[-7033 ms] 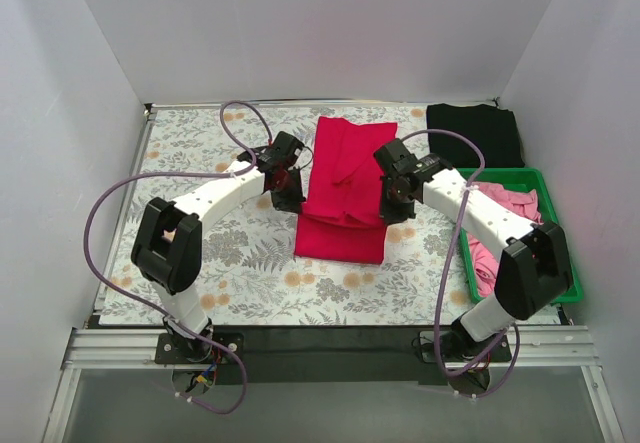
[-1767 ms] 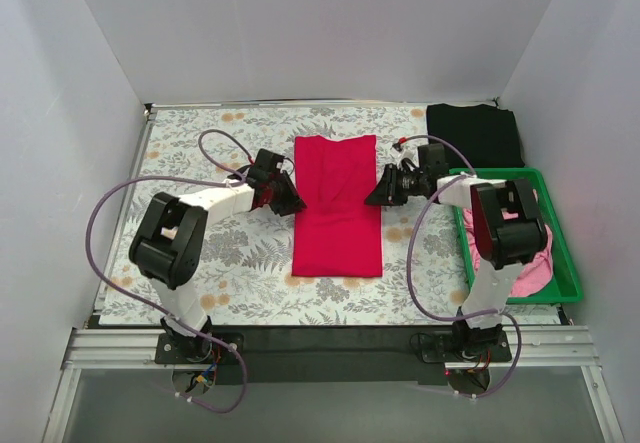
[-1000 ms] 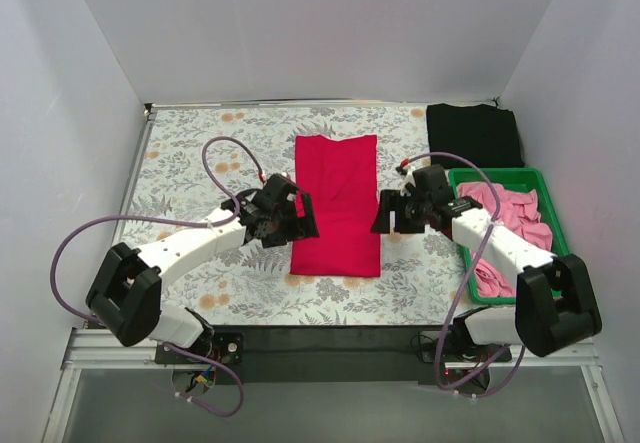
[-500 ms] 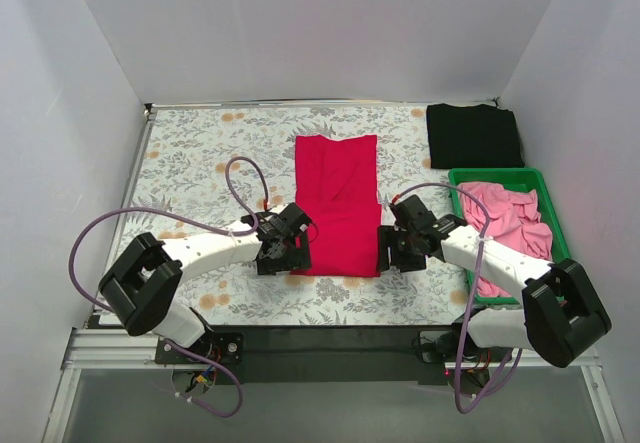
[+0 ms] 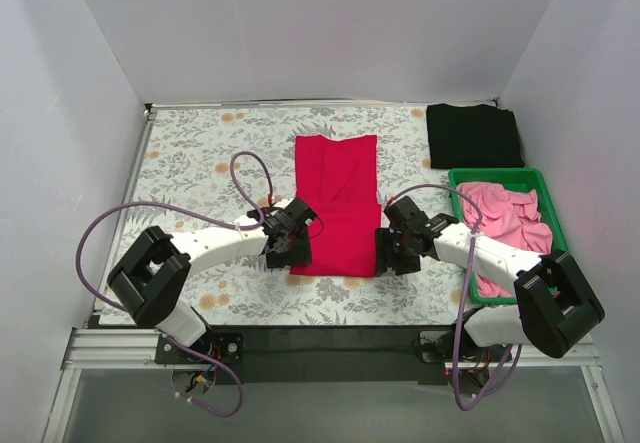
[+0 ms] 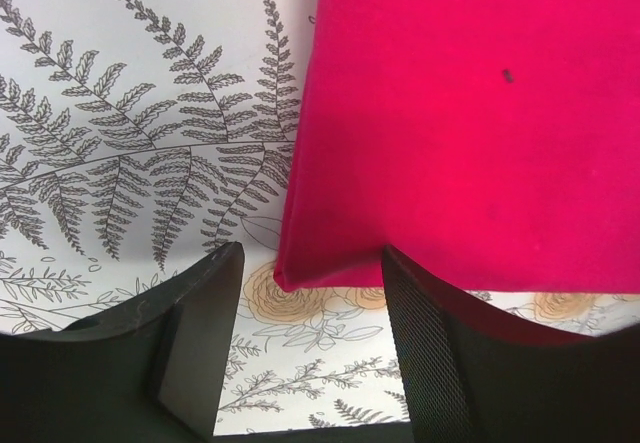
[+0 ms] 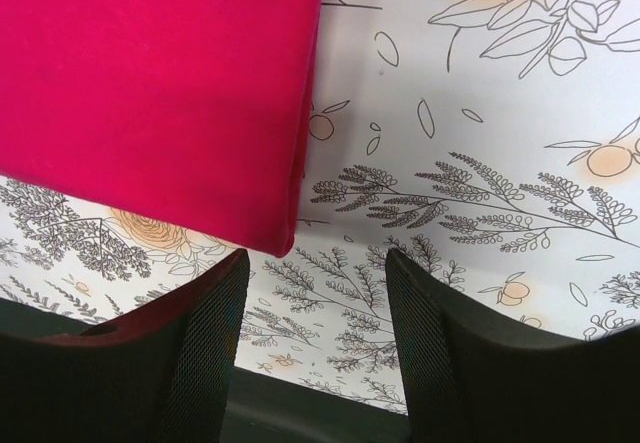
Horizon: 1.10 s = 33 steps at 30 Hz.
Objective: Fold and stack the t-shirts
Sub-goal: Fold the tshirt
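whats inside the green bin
Crumpled pink t-shirts fill the green bin. How many there are, and anything beneath them, is hidden by the cloth.

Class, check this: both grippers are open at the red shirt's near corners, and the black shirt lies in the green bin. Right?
No: the black shirt lies on the table beyond the bin, as the top view shows. The rest holds.

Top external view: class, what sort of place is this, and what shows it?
Likely a robot lab cell: white walls enclose a floral tablecloth; left arm and right arm flank a red t-shirt.
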Motion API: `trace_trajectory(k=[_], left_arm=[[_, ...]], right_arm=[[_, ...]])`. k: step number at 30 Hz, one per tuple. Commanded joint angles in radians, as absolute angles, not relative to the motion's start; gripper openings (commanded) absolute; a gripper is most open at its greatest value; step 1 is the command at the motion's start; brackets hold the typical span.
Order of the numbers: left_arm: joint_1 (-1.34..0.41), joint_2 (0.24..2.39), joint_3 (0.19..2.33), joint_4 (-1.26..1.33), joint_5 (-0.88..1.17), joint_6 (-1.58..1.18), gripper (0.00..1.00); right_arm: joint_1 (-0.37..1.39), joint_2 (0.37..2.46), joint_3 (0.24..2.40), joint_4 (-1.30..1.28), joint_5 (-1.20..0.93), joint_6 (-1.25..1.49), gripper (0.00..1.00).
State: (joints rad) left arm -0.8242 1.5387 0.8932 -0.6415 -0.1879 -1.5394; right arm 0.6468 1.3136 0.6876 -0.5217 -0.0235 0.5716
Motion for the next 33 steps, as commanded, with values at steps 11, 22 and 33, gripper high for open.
trace_trajectory(k=[11, 22, 33], left_arm=[[-0.828, 1.617, 0.856, -0.601, -0.196, -1.539, 0.48], [-0.836, 1.643, 0.807, -0.581, -0.146, -1.539, 0.37], [-0.834, 1.626, 0.776, -0.577, -0.120, -1.523, 0.16]], right_arm=[[0.698, 1.365, 0.752, -0.518, 0.046, 0.643, 0.52], [0.730, 1.407, 0.776, -0.526, 0.087, 0.695, 0.51], [0.784, 1.518, 0.752, -0.528, 0.118, 0.739, 0.46]])
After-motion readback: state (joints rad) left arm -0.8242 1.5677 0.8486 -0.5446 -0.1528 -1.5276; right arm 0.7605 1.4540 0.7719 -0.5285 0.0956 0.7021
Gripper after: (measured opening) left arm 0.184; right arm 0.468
